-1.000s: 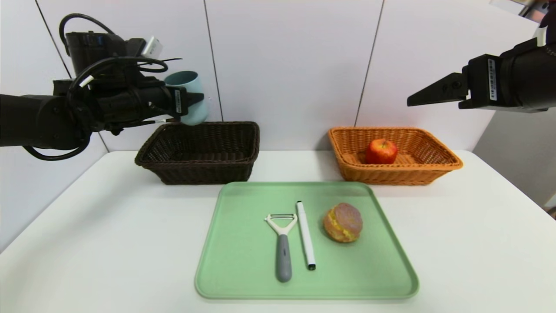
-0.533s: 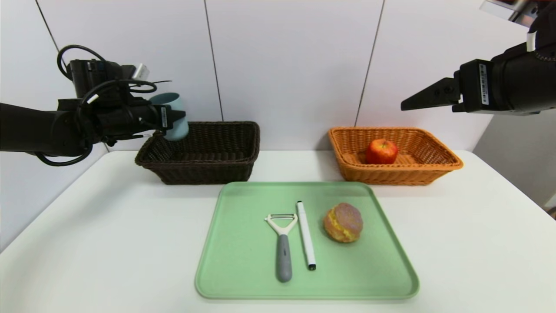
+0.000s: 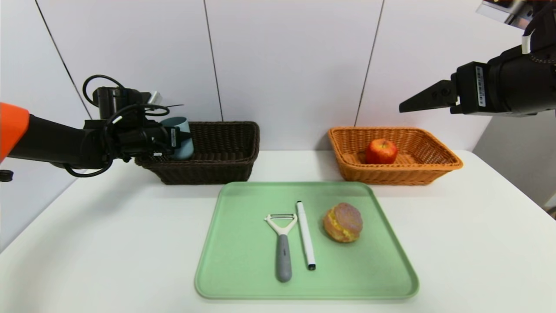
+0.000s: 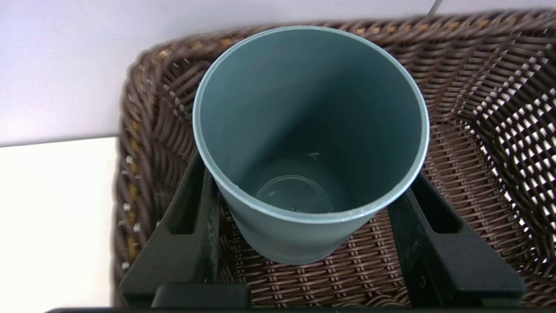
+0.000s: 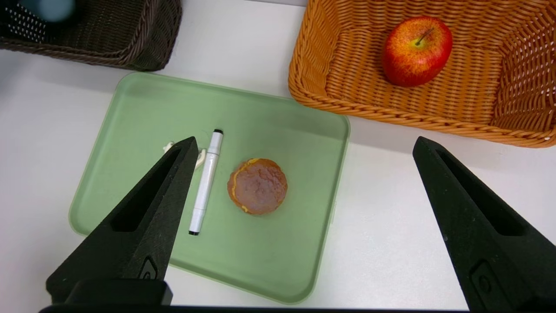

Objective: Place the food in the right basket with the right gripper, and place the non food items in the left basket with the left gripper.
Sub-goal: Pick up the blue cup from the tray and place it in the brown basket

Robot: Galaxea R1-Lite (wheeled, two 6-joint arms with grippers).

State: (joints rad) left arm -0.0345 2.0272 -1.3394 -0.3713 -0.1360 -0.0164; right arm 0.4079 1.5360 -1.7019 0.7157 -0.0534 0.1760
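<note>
My left gripper [image 3: 184, 138] [image 4: 308, 174] is shut on the teal-grey cup [image 3: 180, 137] [image 4: 310, 130], holding it upright, low inside the left end of the dark brown left basket [image 3: 226, 167] [image 4: 478, 108]. My right gripper [image 3: 417, 102] [image 5: 305, 141] hangs open and empty, high above the table in front of the orange right basket [image 3: 391, 174] [image 5: 347, 108], where the red apple [image 3: 381, 151] [image 5: 416, 50] lies. The bun [image 3: 343, 222] [image 5: 257, 186], the white pen [image 3: 306, 234] [image 5: 206, 182] and the peeler [image 3: 282, 243] [image 5: 200, 158] lie on the green tray [image 3: 243, 269] [image 5: 269, 261].
Both baskets stand against the back wall, with a gap of white table [image 3: 291, 165] between them. The tray lies in front of them, mid-table. White table spreads to either side of the tray.
The left arm has come down and back to the left, lowering the cup from above the dark basket's rim into it. The right gripper has drifted slightly left.
</note>
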